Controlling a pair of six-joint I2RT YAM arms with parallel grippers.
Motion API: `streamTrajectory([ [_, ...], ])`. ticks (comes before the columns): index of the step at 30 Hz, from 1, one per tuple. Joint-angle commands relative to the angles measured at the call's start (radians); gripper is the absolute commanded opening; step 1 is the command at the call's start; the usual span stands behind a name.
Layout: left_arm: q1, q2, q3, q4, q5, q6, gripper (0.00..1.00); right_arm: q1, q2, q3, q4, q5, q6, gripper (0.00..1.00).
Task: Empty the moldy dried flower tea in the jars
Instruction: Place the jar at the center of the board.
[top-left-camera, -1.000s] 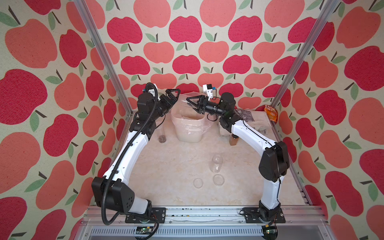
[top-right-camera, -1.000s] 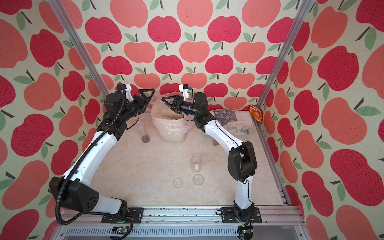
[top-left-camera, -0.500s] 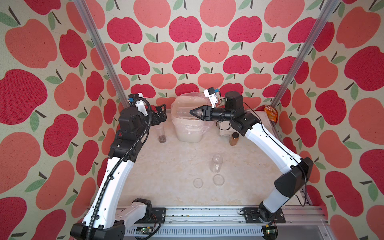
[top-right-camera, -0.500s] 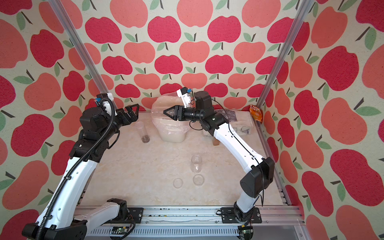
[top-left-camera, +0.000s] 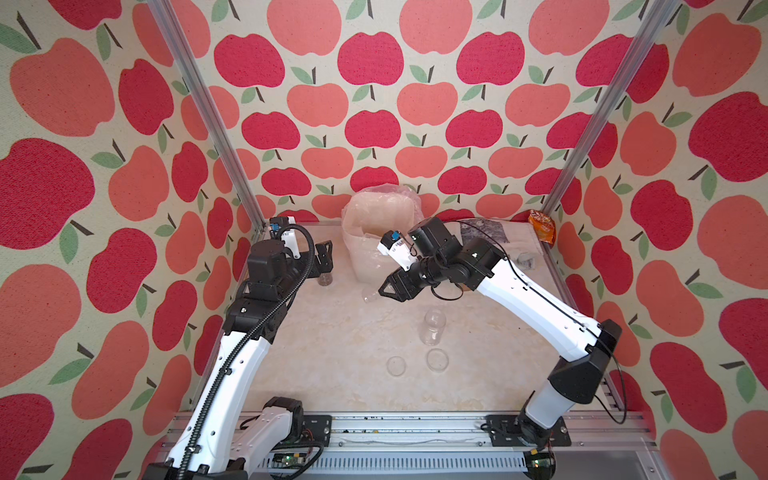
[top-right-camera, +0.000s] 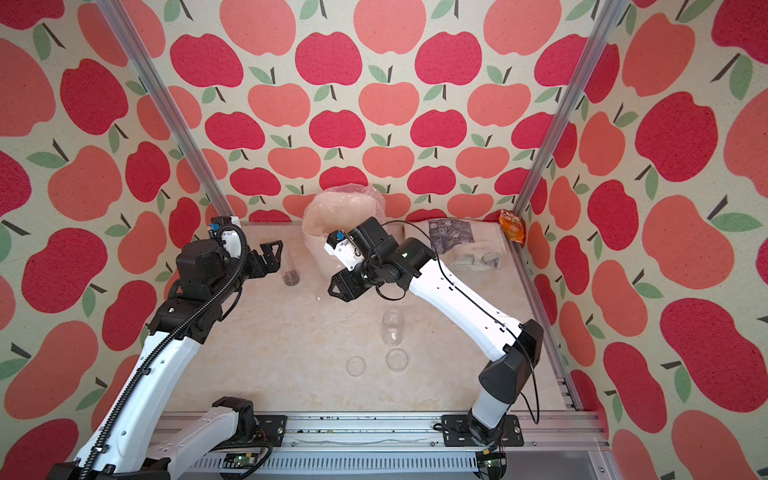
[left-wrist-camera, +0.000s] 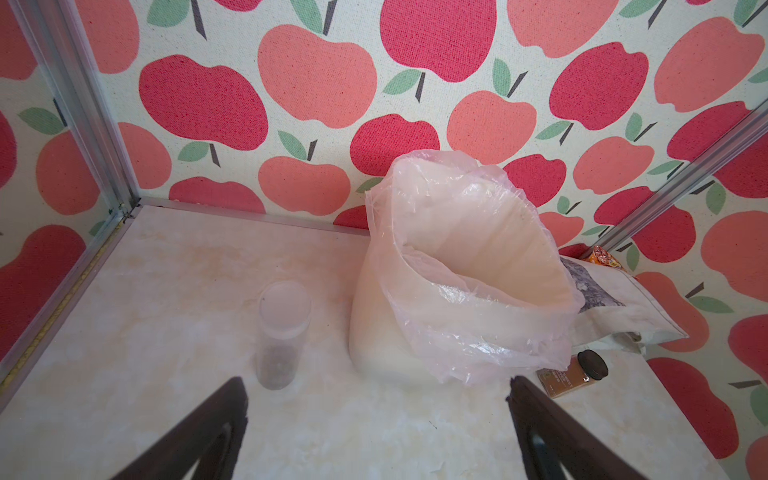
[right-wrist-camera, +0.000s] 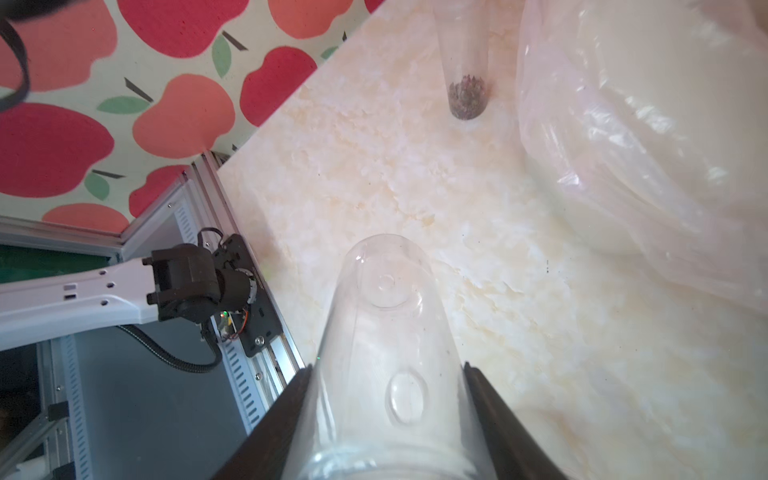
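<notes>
Right gripper (right-wrist-camera: 386, 370) clamped on an empty jar (right-wrist-camera: 386, 299), left gripper (left-wrist-camera: 376, 382) spread wide, holding nothing

The right wrist view showed the empty jar clearly, near the bin (left-wrist-camera: 365, 324); in both top views it was just a faint glint, I think. The left wrist view had the lidded jar (left-wrist-camera: 282, 332), with dried flower tea (right-wrist-camera: 467, 97) inside, just beside the bin.

both top views look down from above toward the back wall (top-left-camera: 374, 104); wrist views sit close, sharing the lidded jar (left-wrist-camera: 284, 332).
</notes>
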Motion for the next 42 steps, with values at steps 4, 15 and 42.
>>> streamTrajectory([
  [4, 0.006, -0.034, -0.044, 0.007, -0.017, 0.003, 1.00, 0.053, 0.097, -0.001, -0.178, 0.132, -0.098, 0.27],
  [15, 0.007, -0.056, -0.073, 0.010, -0.026, 0.009, 0.99, 0.088, 0.237, -0.016, -0.236, 0.205, -0.129, 0.27],
  [42, 0.013, -0.002, -0.049, -0.013, -0.076, 0.010, 1.00, 0.094, 0.349, -0.130, -0.148, 0.283, -0.134, 0.45],
])
